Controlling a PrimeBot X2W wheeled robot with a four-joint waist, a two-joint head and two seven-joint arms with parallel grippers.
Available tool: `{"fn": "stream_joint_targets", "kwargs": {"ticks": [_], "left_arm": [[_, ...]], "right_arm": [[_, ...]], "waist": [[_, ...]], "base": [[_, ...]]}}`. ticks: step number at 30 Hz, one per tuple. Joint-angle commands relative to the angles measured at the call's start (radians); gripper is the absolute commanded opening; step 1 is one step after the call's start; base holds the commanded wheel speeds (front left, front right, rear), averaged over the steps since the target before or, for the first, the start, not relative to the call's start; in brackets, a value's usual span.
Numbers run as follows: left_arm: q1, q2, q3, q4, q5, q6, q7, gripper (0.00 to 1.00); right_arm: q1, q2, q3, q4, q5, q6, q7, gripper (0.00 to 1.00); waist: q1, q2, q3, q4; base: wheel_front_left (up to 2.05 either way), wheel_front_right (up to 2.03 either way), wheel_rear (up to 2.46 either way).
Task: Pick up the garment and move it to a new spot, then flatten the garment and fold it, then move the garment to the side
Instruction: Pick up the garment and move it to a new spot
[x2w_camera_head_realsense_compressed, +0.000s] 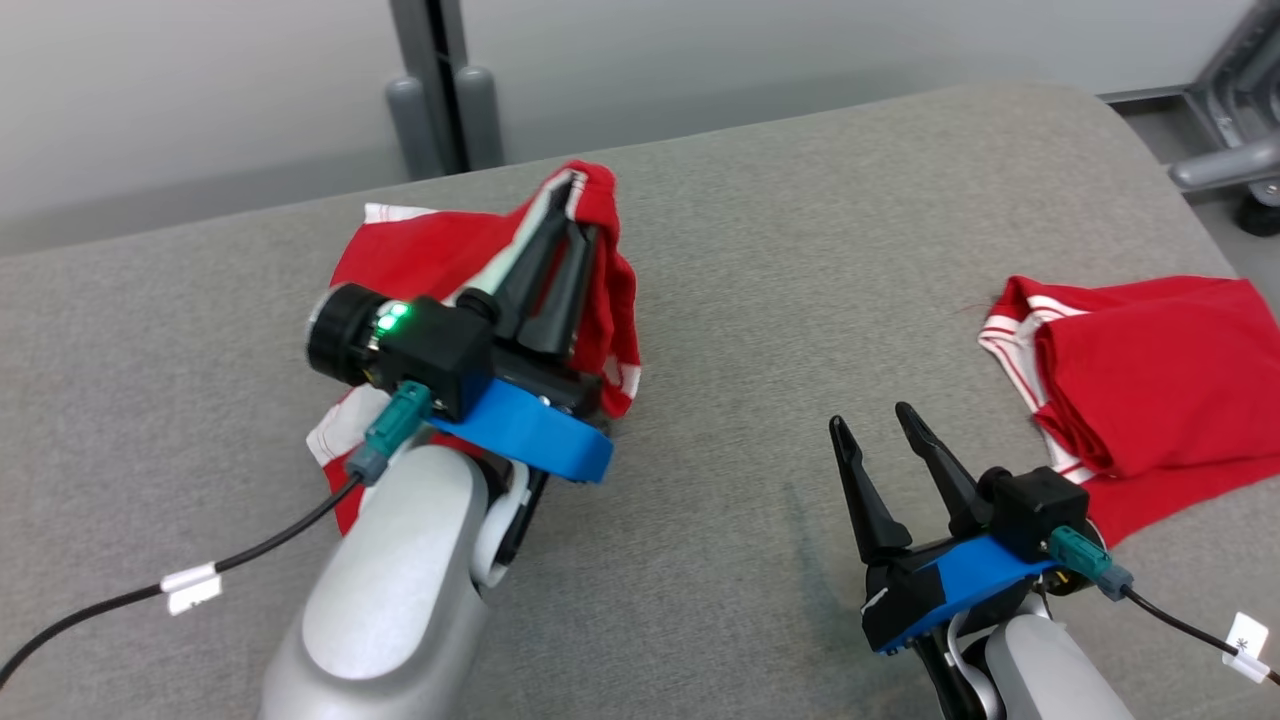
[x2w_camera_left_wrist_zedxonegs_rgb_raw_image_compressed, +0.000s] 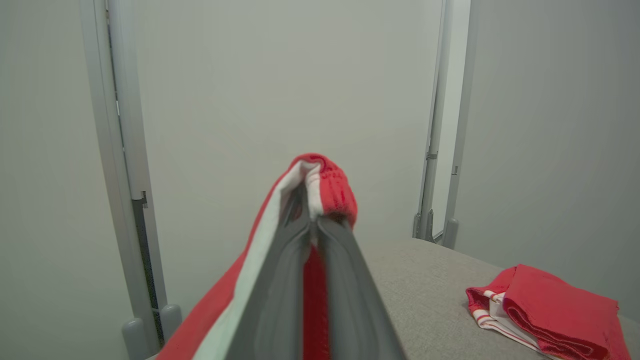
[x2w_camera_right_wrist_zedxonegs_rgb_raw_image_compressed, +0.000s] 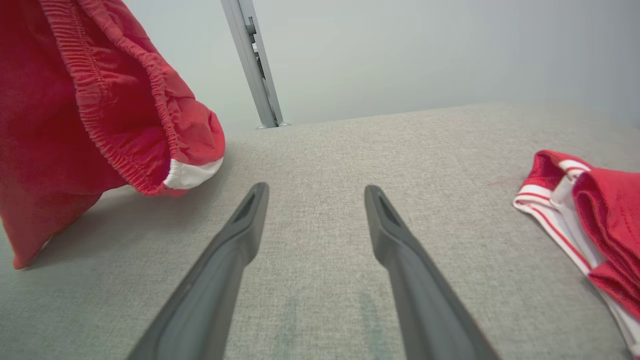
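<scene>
My left gripper (x2w_camera_head_realsense_compressed: 575, 185) is shut on the garment (x2w_camera_head_realsense_compressed: 430, 250), red shorts with white trim and an elastic waistband. It holds the cloth by a bunched edge, lifted above the left half of the grey padded table (x2w_camera_head_realsense_compressed: 760, 300). In the left wrist view the red and white cloth (x2w_camera_left_wrist_zedxonegs_rgb_raw_image_compressed: 330, 185) wraps over the closed fingertips (x2w_camera_left_wrist_zedxonegs_rgb_raw_image_compressed: 310, 215). The garment (x2w_camera_right_wrist_zedxonegs_rgb_raw_image_compressed: 75, 125) hangs at the upper left of the right wrist view, its lower end touching the table. My right gripper (x2w_camera_head_realsense_compressed: 872, 420) stands open low over the table's front right, nothing between its fingers (x2w_camera_right_wrist_zedxonegs_rgb_raw_image_compressed: 316, 189).
A second red garment (x2w_camera_head_realsense_compressed: 1150, 370) with white stripes lies folded at the table's right edge, also seen as a folded pile (x2w_camera_left_wrist_zedxonegs_rgb_raw_image_compressed: 550, 305) and a striped hem (x2w_camera_right_wrist_zedxonegs_rgb_raw_image_compressed: 600, 210). Grey posts (x2w_camera_head_realsense_compressed: 445, 100) stand behind the table. A metal frame (x2w_camera_head_realsense_compressed: 1230, 130) is at the far right.
</scene>
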Motion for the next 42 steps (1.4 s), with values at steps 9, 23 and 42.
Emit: {"fn": "stream_joint_targets", "kwargs": {"ticks": [9, 23, 42], "left_arm": [[0.076, 0.000, -0.060, 0.117, -0.045, 0.020, -0.003, 1.00], [0.303, 0.005, 0.158, 0.247, -0.025, 0.071, -0.003, 1.00], [0.564, -0.001, 0.433, 0.095, 0.073, 0.102, -0.003, 1.00]], "right_arm": [[0.026, 0.000, -0.005, -0.004, 0.005, 0.000, 0.000, 1.00], [0.060, -0.001, -0.027, 0.011, -0.012, 0.000, 0.000, 1.00], [0.148, -0.001, -0.079, 0.028, -0.049, 0.000, 0.000, 1.00]], "waist": [[0.0001, 0.0001, -0.026, -0.035], [0.0001, 0.0001, -0.095, 0.082], [0.0001, 0.0001, -0.197, 0.153]], "base": [[0.00, 0.00, 0.00], [0.00, 0.00, 0.00], [0.00, 0.00, 0.00]]}}
